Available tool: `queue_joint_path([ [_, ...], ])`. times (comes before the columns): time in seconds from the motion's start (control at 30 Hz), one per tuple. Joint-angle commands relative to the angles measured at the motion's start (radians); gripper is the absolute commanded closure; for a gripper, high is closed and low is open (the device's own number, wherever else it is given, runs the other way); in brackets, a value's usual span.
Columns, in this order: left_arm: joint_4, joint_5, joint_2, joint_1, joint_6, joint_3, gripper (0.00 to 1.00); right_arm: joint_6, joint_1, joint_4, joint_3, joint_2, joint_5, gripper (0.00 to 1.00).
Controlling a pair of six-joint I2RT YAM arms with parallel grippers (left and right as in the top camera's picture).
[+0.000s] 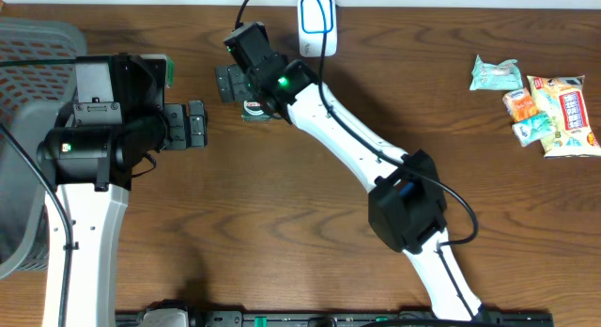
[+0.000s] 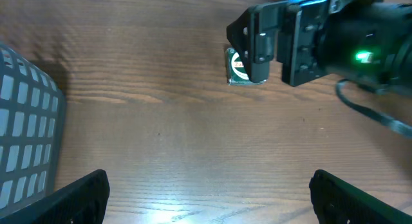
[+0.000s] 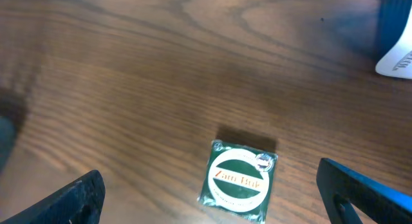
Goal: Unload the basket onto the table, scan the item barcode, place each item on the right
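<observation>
left gripper [image 1: 195, 125]: spread, empty | right gripper [image 1: 226, 83]: spread over green packet [image 3: 238, 180], fingers clear of it | packet: flat near desk [image 1: 282, 224] far edge

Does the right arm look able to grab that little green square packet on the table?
Probably yes. The right gripper hangs open over the green packet, which lies flat on the bare table with nothing covering it; the left gripper is well clear.
</observation>
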Motion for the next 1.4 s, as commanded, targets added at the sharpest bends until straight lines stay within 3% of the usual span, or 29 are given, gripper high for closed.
queue_joint_path([
  [0.0,-0.002,-0.006,0.003,0.005,0.010,0.007,0.02,0.031,0.004,0.001,-0.009,0.066,0.066,0.01],
  [0.37,-0.002,-0.006,0.003,0.005,0.010,0.007,0.02,0.045,0.019,0.077,-0.009,0.180,-0.015,0.01],
  [0.67,-0.002,-0.006,0.003,0.005,0.010,0.007,0.02,0.045,0.023,0.008,-0.009,0.204,0.111,0.01],
  [1.03,-0.002,-0.006,0.003,0.005,0.010,0.007,0.02,0.045,0.003,-0.122,-0.009,0.204,0.153,0.18],
  [1.27,-0.002,-0.006,0.003,0.005,0.010,0.007,0.02,0.042,-0.005,-0.188,-0.008,0.148,0.153,0.21],
  [1.37,-0.002,-0.006,0.003,0.005,0.010,0.007,0.02,-0.031,-0.005,-0.142,-0.008,0.117,0.148,0.22],
])
